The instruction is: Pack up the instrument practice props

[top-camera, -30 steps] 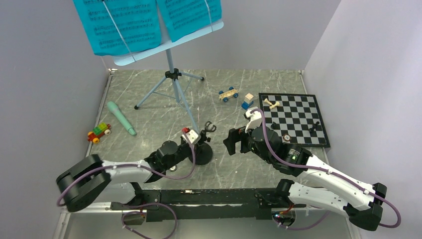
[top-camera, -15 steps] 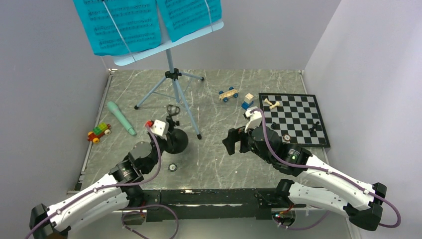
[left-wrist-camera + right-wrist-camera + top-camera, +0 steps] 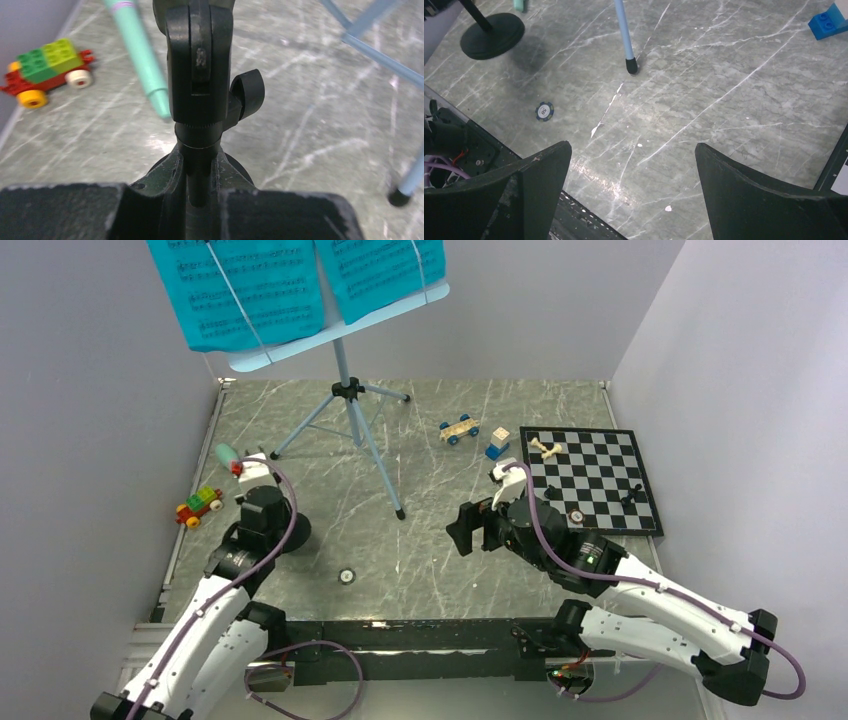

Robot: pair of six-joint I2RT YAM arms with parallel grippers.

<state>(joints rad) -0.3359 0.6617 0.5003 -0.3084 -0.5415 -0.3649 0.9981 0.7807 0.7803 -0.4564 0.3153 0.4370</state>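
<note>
Clamped in my left gripper (image 3: 200,172), the microphone stand (image 3: 199,75) is matt black plastic, scuffed grey. Beyond it, the microphone (image 3: 142,55) is smooth mint plastic; the tabletop (image 3: 310,125) is glossy, marble-veined. Ahead of my right gripper (image 3: 631,146), the music stand (image 3: 624,30) leg is a smooth, pale-blue painted tube.

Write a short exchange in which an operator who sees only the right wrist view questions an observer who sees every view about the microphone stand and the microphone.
Operator: I see a black round base at my top left. Is anything holding it?
Observer: Yes. The left jaws are shut on the post of the microphone stand, just below its clip.
Operator: And where does the microphone lie?
Observer: The mint-green microphone lies flat on the table, out of the clip, with a toy brick car beside it.
</note>
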